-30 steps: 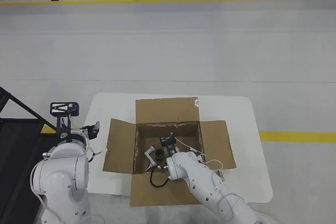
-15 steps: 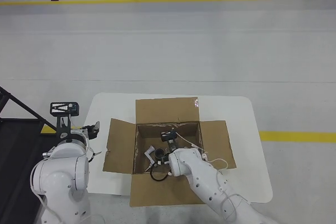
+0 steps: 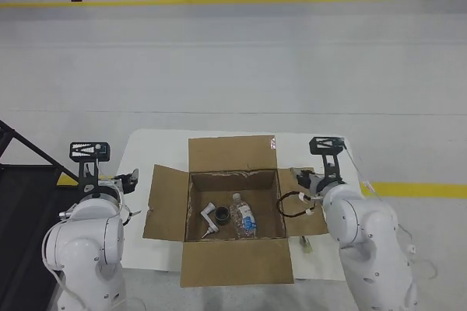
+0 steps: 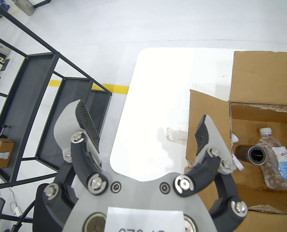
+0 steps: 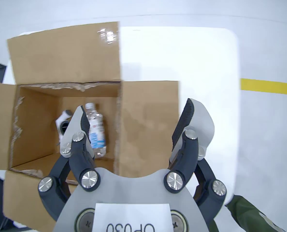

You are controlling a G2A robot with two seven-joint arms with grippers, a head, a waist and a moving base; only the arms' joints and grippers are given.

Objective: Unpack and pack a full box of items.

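Note:
The open cardboard box stands mid-table with its flaps spread. Inside lie a clear water bottle, a dark cylinder and a white item. The left wrist view shows the bottle and the cylinder side by side. My right gripper is open and empty above the box's right flap, at the box's right side. A black cable loop hangs by it. My left gripper is open and empty, left of the box.
A black metal rack stands off the table's left edge, with a small carton on a lower shelf. A clear plastic scrap lies by the left flap. A small object lies near the right flap's front corner.
My right arm has come up out of the box and swung right, to above the right flap. The bottle, hidden under the arm before, now shows. The left arm has not moved.

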